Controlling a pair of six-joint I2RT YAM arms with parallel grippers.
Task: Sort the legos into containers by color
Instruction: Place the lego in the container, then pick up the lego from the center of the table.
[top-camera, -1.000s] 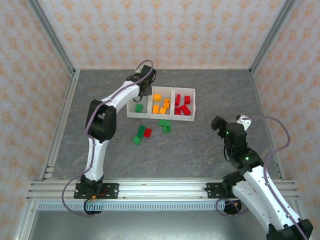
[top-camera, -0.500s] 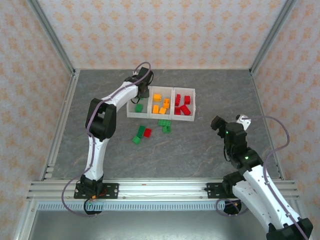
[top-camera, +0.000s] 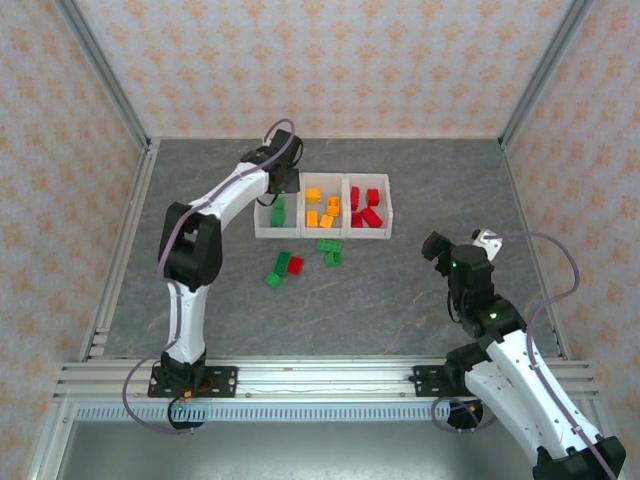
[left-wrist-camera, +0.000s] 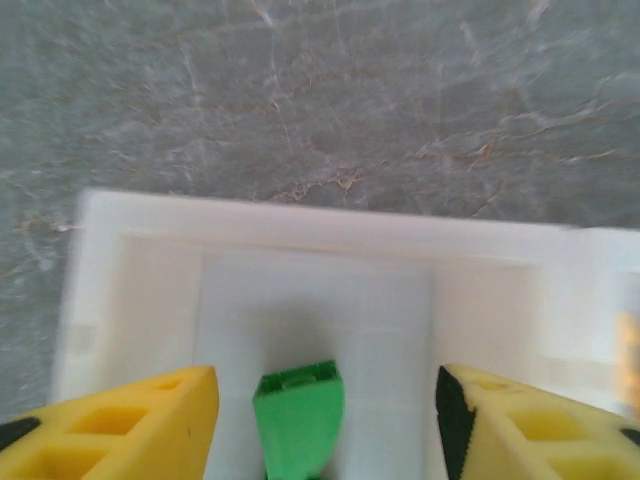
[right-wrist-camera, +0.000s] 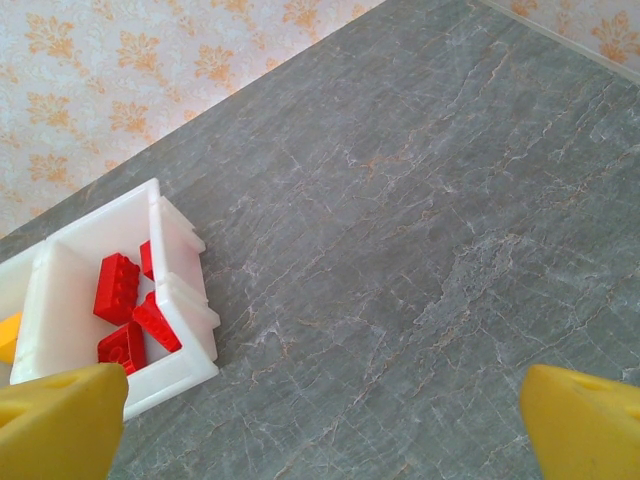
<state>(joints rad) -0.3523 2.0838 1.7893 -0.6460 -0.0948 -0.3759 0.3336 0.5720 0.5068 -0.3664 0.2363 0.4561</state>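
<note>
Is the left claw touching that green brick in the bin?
Apart. The left wrist view shows bare bin floor either side of the green brick, separating it from the left gripper's fingers.

Green lego (left-wrist-camera: 298, 415); apparently white container (left-wrist-camera: 100, 290)

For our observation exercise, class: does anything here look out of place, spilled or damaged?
Nothing is spilled or damaged. The containers each hold one colour. One red brick lies among loose green bricks on the table before them, not yet sorted.
</note>
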